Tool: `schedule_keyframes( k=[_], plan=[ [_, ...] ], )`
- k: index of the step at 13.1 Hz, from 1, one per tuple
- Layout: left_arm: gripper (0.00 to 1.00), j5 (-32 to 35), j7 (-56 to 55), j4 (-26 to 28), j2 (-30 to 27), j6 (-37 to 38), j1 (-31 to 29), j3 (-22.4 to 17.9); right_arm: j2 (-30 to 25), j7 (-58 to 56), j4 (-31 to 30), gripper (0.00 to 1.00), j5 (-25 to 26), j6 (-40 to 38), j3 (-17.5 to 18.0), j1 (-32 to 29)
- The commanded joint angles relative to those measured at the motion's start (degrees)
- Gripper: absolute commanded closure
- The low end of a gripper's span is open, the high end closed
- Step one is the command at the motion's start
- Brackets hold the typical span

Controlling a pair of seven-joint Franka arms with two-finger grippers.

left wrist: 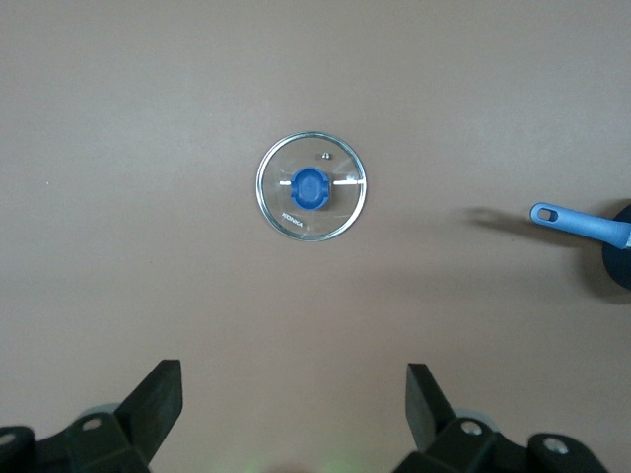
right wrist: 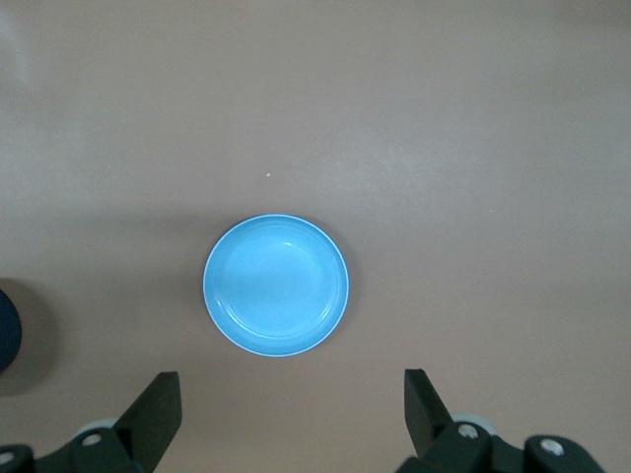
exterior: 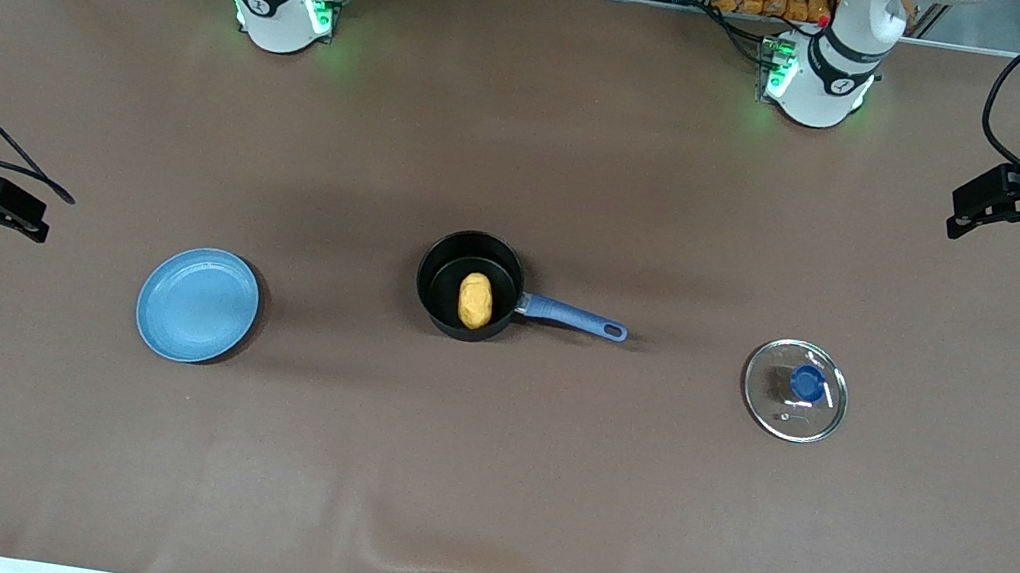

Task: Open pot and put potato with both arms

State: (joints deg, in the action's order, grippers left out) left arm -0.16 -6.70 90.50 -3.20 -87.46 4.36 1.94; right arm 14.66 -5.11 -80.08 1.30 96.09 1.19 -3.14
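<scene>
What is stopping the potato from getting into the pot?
Nothing visible: the potato already lies inside the open pot. The glass lid rests on the table toward the left arm's end, apart from the pot. Both grippers, left and right, hang open and empty near the table's ends.

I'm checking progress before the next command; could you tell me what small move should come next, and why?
Probably none beyond holding both arms parked: the potato already lies in the pot, the lid rests on the table toward the left arm's end, and the left gripper and right gripper are open and empty.
</scene>
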Motion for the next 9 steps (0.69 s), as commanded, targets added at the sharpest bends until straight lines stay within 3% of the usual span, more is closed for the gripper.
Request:
schedule_keyframes(
  k=[1,9],
  plan=[
    [0.0,-0.2,0.1,-0.9,-0.5,0.4,-0.1,-0.2,-2.2,0.2,-1.2,0.0,1.4,-0.6,0.6,0.4],
    [0.0,-0.2,0.5,-1.8,-0.5,0.5,-0.3,-0.4,-2.3,0.6,-1.1,0.0,1.3,-0.6,0.6,1.1]
  ],
)
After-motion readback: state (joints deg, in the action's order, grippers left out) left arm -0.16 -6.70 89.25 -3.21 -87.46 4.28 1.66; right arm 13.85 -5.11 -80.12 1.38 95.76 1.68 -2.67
